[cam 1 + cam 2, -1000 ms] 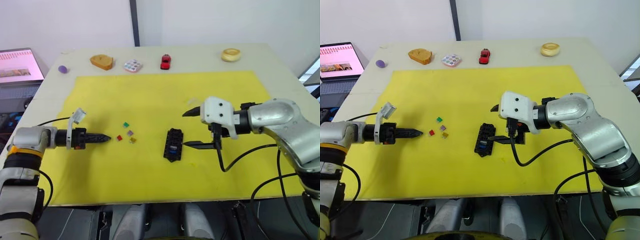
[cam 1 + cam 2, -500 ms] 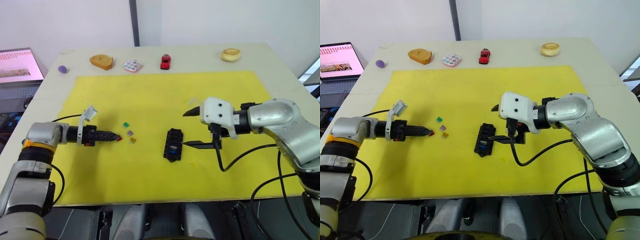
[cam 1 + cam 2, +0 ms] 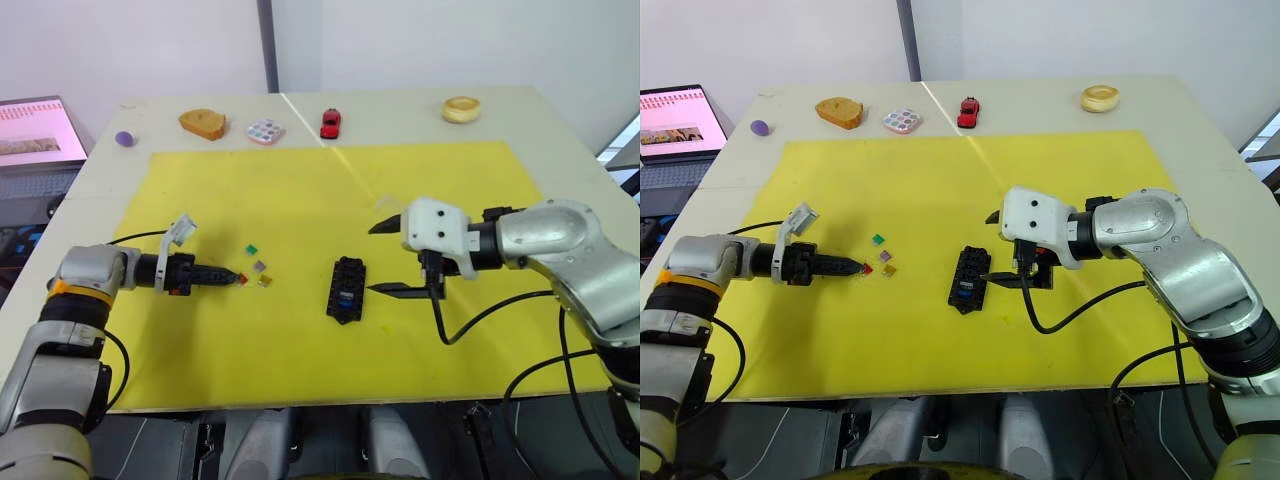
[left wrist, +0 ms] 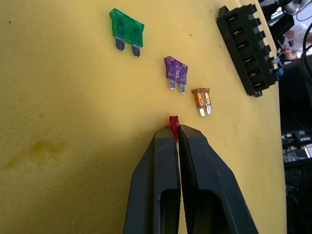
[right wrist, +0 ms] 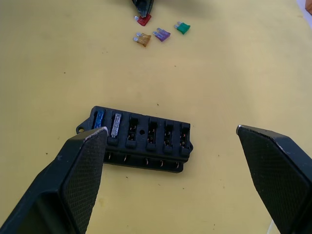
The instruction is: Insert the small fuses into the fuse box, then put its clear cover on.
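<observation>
Between the left gripper's (image 4: 174, 132) pinched fingers sits the red fuse (image 4: 173, 123), poking out past the tips. Green fuse (image 4: 126, 31), purple fuse (image 4: 176, 70) & orange fuse (image 4: 201, 97) lie just beyond, loose on the yellow mat (image 3: 300, 190). Right gripper (image 5: 170, 136) is wide open w/ the fuse box (image 5: 141, 139) just beside it. Right wrist view shows blue & grey fuses in the two slots at one end.

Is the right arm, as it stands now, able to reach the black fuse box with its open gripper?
Probably yes. The right gripper hangs open just beside the small black rectangular plastic fuse box, and only bare yellow mat lies between them.
</observation>
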Motion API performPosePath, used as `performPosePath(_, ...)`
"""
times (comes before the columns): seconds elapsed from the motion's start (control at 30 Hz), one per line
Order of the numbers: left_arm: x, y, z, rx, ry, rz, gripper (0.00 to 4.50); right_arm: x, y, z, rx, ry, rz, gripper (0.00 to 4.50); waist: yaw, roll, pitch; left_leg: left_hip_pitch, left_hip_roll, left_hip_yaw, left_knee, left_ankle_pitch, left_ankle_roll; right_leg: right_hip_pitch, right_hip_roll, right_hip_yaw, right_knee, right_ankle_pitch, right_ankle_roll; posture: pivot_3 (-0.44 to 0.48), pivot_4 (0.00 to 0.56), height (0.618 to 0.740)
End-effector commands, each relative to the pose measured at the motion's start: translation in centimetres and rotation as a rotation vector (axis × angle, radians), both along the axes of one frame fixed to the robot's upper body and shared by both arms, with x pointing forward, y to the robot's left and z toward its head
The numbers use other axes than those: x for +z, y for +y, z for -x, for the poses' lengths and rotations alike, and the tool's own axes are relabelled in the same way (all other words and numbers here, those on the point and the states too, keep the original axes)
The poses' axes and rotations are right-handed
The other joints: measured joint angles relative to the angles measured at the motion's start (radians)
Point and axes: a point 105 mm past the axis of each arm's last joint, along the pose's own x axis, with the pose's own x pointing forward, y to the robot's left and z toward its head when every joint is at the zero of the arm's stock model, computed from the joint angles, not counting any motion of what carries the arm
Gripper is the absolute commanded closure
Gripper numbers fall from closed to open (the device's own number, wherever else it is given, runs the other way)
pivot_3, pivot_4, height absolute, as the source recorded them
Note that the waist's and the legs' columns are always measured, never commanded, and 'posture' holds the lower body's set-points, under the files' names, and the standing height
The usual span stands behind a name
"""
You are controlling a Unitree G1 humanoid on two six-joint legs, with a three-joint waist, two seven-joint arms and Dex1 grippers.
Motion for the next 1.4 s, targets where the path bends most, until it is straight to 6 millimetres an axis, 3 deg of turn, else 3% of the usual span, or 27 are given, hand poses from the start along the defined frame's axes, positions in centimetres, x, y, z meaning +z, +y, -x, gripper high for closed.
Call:
performPosePath(0.03,-0.1,0.6,0.4,0.0,0.003,-0.019,4.45,0.6,0.3,0.4,0.025,-0.04,0.001,0.0,-0.001,0.0,0.0,0.0,0.0,0.0,0.0,0.0,0.0,0.0,0.0,0.0,0.0,0.0,0.0,0.0,0.15,0.74)
performPosePath(0.33,3.1,0.9,-0.3,0.041,-0.106,0.044,4.45,1.2,0.5,0.3,-0.001,0.014,-0.059,0.0,0.0,0.0,0.0,0.0,0.0,0.0,0.0,0.0,0.0,0.0,0.0,0.0,0.0,0.0,0.0,0.0,0.15,0.74)
performPosePath(0.5,9.5,-0.9,-0.1,-0.008,-0.295,0.153,4.45,2.2,0.4,0.4,-0.067,0.24,-0.219,0.0,0.001,-0.001,0.001,-0.002,0.0,-0.001,0.001,0.0,0.0,-0.001,0.0,0.0,0.0,0.0,0.0,0.0,0.15,0.74)
performPosePath(0.63,12.7,-3.6,1.4,-0.104,-0.409,0.2,4.45,6.1,1.0,-0.5,-0.081,0.392,-0.436,0.0,-0.003,-0.001,0.0,-0.002,0.0,-0.001,0.001,0.0,0.0,0.0,0.0,0.0,0.0,0.0,0.0,0.0,0.15,0.74)
performPosePath(0.83,17.4,-7.9,3.8,-0.247,-0.589,0.31,4.45,10.6,1.8,-0.5,-0.031,0.523,-0.53,0.0,-0.001,-0.001,0.001,-0.002,0.0,-0.001,0.0,0.0,-0.001,0.0,0.0,0.0,0.0,0.0,0.0,0.0,0.15,0.74)
performPosePath(1.03,18.6,-9.5,4.8,-0.287,-0.65,0.35,4.45,11.0,3.6,0.0,0.013,0.555,-0.513,0.0,-0.004,-0.001,0.0,-0.001,0.0,-0.001,0.0,0.001,-0.001,0.0,0.0,0.0,0.001,0.0,0.0,0.0,0.15,0.74)
performPosePath(1.07,18.8,-9.7,4.8,-0.288,-0.658,0.36,4.5,10.7,3.9,0.1,0.016,0.553,-0.504,0.61,-0.004,-0.001,0.0,-0.001,0.0,-0.001,0.0,0.001,-0.001,-0.001,0.0,0.0,0.001,0.0,0.0,0.0,0.15,0.74)
performPosePath(1.13,19.1,-9.8,4.8,-0.282,-0.667,0.373,4.5,10.5,4.1,0.2,0.019,0.553,-0.499,1.33,-0.004,-0.001,0.0,-0.001,0.0,-0.001,0.0,0.001,-0.001,-0.001,0.001,0.0,0.001,0.0,0.0,0.0,0.15,0.74)
performPosePath(1.4,19.3,-10.2,5.0,-0.296,-0.681,0.379,4.5,11.1,4.6,0.6,0.056,0.576,-0.534,1.33,-0.003,-0.001,0.0,-0.001,0.0,-0.001,0.0,0.001,-0.001,-0.001,0.001,0.0,0.001,0.0,0.0,0.0,0.15,0.74)
